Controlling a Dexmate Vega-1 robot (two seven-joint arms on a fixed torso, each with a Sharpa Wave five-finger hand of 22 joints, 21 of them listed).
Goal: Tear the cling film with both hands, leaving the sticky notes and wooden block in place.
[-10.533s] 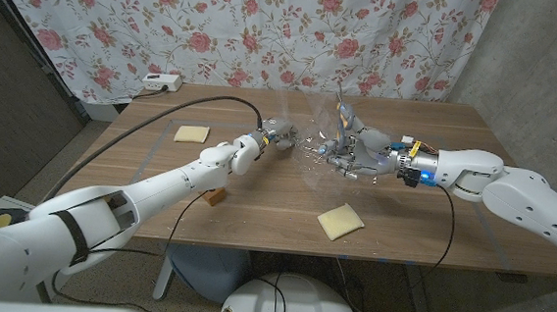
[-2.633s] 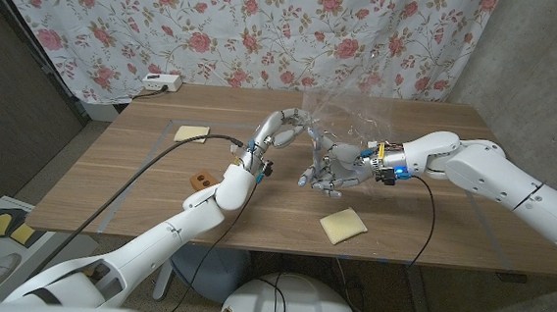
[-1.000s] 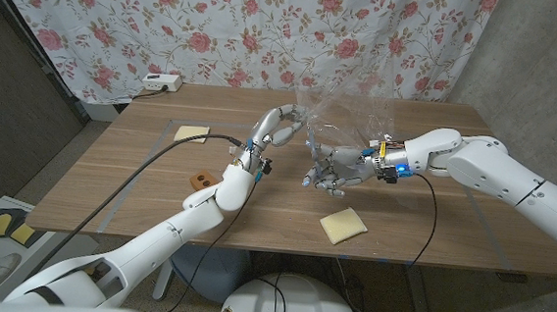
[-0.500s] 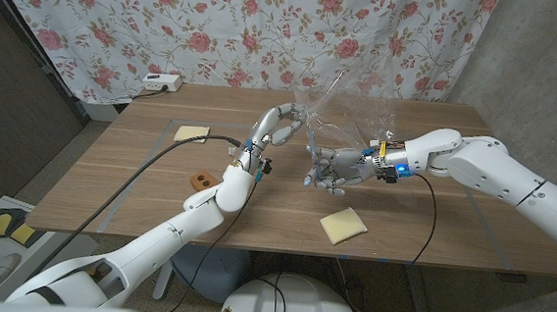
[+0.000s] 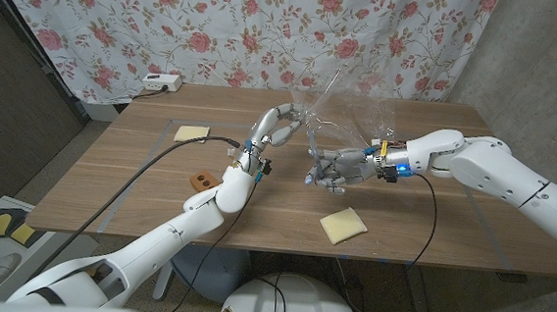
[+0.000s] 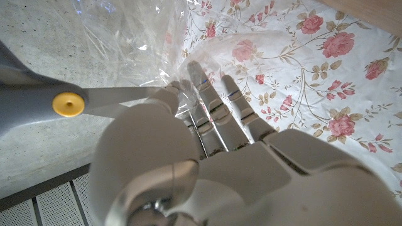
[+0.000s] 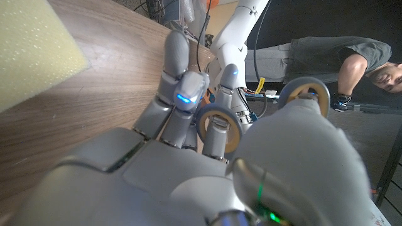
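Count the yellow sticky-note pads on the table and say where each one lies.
2. One pale yellow square sticky-note pad lies on the far left part of the wooden table. The other yellow pad lies near the front edge, below the right robot hand. None seems hidden.

White arms, grey fingers [image 5: 328,172], black cable [image 5: 150,172] along left arm
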